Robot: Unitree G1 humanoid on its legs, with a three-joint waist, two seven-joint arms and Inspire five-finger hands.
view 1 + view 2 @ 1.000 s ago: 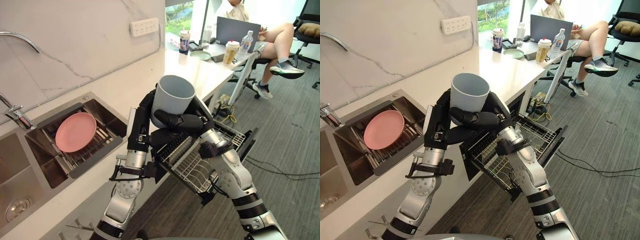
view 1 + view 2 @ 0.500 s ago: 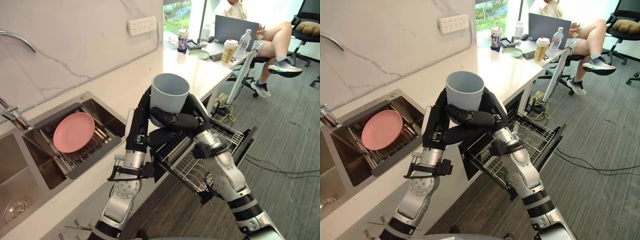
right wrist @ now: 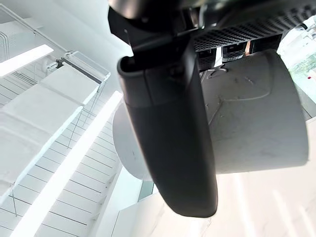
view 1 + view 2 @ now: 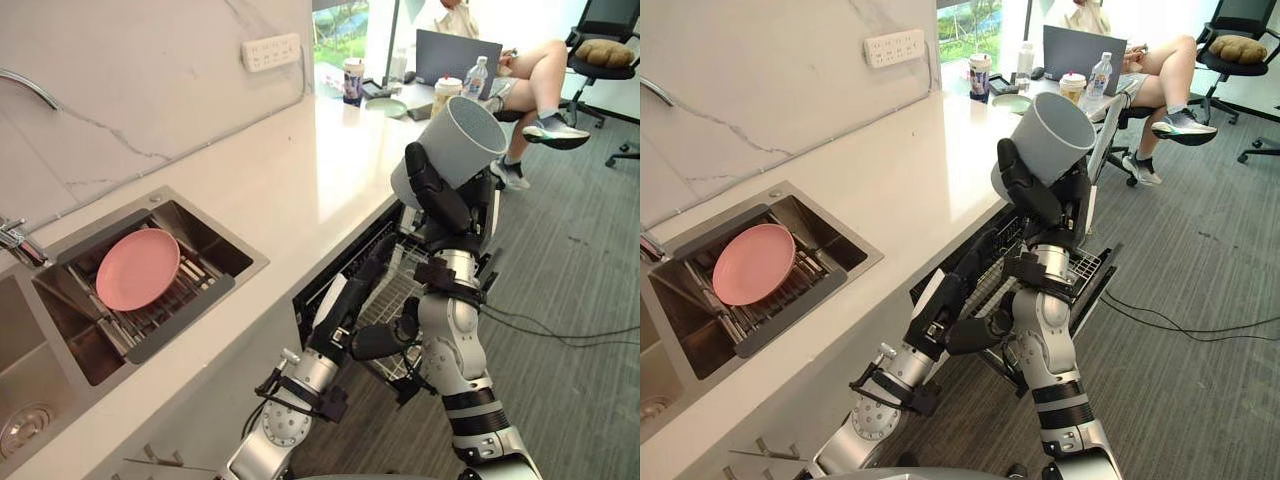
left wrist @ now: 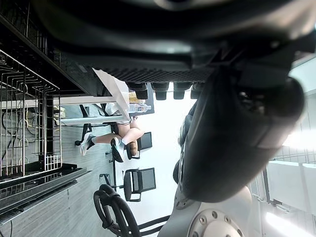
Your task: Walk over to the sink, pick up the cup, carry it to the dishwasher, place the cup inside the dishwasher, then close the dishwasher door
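The robot's right robot hand point(image 4: 437, 197) is clamped around a pale grey cylindrical cup point(image 4: 457, 140), with dark fingers running up the cup's side. It holds the cup high, at about 1 o'clock from the middle of the head views. The cup is tilted, its open mouth facing up and toward 2 o'clock, and it touches nothing but that hand. In the right wrist view the thumb point(image 3: 173, 143) lies across the cup's smooth wall point(image 3: 261, 123).

Directly below the cup, toward 6 o'clock, the metal wire dishwasher rack point(image 4: 1088, 268) is pulled out from the dark opening under the white stone counter point(image 4: 300, 170). The cup hangs clear above the rack, not in it.

The left robot hand point(image 4: 383, 340) sits low at about 5 o'clock, just beside the right forearm and in front of the rack. Nothing shows in its grasp, and it is fully open. The left wrist view shows the rack's wires point(image 5: 24, 123) beside that hand.

At 9 o'clock a round pink plate point(image 4: 138, 268) lies on a slatted insert in the stainless steel sink point(image 4: 243, 262), well apart from both hands. A white wall socket strip point(image 4: 272, 52) is on the marble wall at 11 o'clock.

Far off at 1 o'clock a person point(image 4: 540, 75) sits with legs crossed beside a grey laptop point(image 4: 458, 55), with cups and a bottle near it.
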